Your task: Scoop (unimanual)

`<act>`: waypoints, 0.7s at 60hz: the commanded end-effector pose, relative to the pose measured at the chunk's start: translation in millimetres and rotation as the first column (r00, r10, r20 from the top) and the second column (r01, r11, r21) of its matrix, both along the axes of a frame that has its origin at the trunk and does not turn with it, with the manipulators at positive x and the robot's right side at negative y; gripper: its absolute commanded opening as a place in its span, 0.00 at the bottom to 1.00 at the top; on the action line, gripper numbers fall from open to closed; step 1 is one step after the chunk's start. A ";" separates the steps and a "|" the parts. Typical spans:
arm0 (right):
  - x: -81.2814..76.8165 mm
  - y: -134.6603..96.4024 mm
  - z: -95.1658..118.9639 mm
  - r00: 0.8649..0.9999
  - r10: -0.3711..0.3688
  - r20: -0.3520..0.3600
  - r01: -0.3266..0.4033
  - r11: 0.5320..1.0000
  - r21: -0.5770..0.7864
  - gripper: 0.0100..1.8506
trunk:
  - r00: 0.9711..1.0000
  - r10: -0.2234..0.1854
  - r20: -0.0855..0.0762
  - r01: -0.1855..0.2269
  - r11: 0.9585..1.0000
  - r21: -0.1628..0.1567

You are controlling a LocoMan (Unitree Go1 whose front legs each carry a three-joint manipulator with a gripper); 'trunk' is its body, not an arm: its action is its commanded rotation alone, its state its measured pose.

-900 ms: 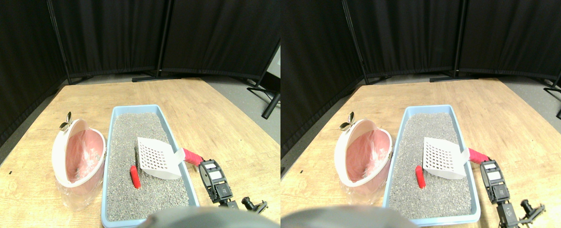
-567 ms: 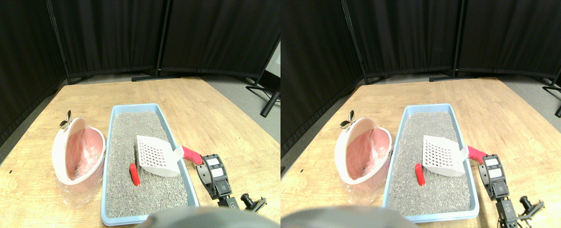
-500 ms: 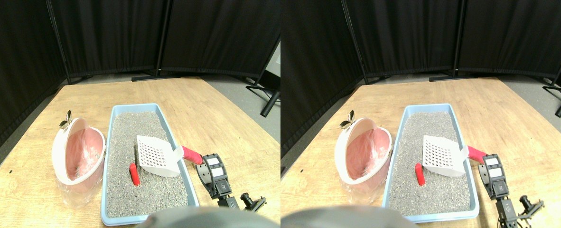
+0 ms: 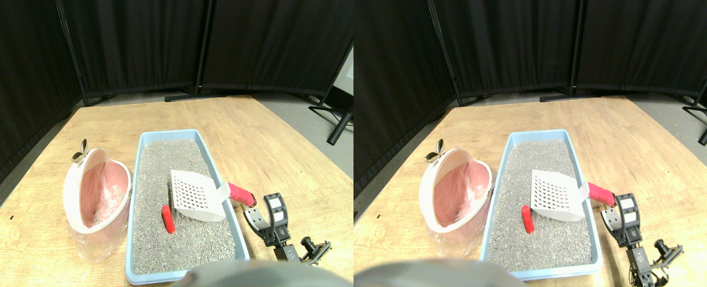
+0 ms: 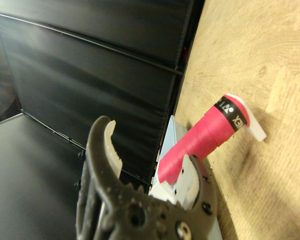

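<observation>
The right gripper (image 4: pixel 262 206) stood with jaws spread apart at about 4 o'clock of the white slotted scoop (image 4: pixel 196 195), just beside its red-wrapped handle (image 4: pixel 240 193) but not clamping it, over the table just right of the litter tray (image 4: pixel 141 179).

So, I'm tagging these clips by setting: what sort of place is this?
Probably a lab or test area, not a home: black curtain screens on stands enclose a bare wooden platform, with a light blue plastic litter tray staged on it.
</observation>
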State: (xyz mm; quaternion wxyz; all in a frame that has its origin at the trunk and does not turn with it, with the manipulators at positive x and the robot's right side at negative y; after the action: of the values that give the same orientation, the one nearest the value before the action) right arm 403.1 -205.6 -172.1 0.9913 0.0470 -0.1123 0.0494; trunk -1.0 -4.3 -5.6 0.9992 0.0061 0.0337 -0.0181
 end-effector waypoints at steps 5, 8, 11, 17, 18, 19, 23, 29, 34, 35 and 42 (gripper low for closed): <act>5.2 -2.2 -4.3 1.000 -0.003 -0.004 0.003 1.000 0.029 0.38 | 1.000 -0.007 -0.008 0.007 1.000 -0.026; 6.5 -3.0 -7.9 1.000 -0.009 -0.011 0.009 0.999 0.037 0.38 | 1.000 -0.003 -0.008 0.002 1.000 -0.027; 7.9 -3.4 -11.6 1.000 -0.011 -0.027 0.012 0.999 0.045 0.38 | 1.000 0.000 -0.010 0.000 1.000 -0.028; 11.5 -2.0 -15.8 0.999 0.003 -0.039 -0.001 0.999 0.042 0.37 | 1.000 0.006 -0.012 -0.007 0.999 -0.034; 12.5 -1.5 -16.5 0.999 0.002 -0.047 0.000 0.999 0.038 0.37 | 1.000 0.006 -0.012 -0.007 0.999 -0.034; 13.5 -0.9 -17.1 0.998 -0.003 -0.059 0.005 0.999 0.034 0.37 | 1.000 0.008 -0.013 -0.009 0.999 -0.036; 16.3 -0.5 -18.0 0.996 -0.001 -0.084 0.005 0.999 0.040 0.38 | 1.000 0.010 -0.016 -0.011 0.999 -0.037; 21.8 0.5 -19.0 0.993 -0.014 -0.115 0.019 0.999 0.039 0.39 | 1.000 0.014 -0.017 -0.015 0.999 -0.040; 25.8 0.8 -20.1 0.992 -0.015 -0.125 0.020 0.999 0.036 0.39 | 1.000 0.014 -0.017 -0.015 0.999 -0.040; 25.8 0.8 -20.1 0.992 -0.015 -0.125 0.020 0.999 0.036 0.39 | 1.000 0.019 -0.020 -0.019 0.999 -0.043; 31.7 0.2 -20.1 0.987 -0.020 -0.161 0.026 0.999 0.037 0.40 | 1.000 0.022 -0.021 -0.023 0.999 -0.045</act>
State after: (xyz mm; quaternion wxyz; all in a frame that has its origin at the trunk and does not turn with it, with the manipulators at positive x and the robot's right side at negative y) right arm 431.5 -205.0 -198.9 0.9970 0.0680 -0.0190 0.0323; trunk -3.2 -4.5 -5.0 0.9993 -0.0063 0.0341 -0.0147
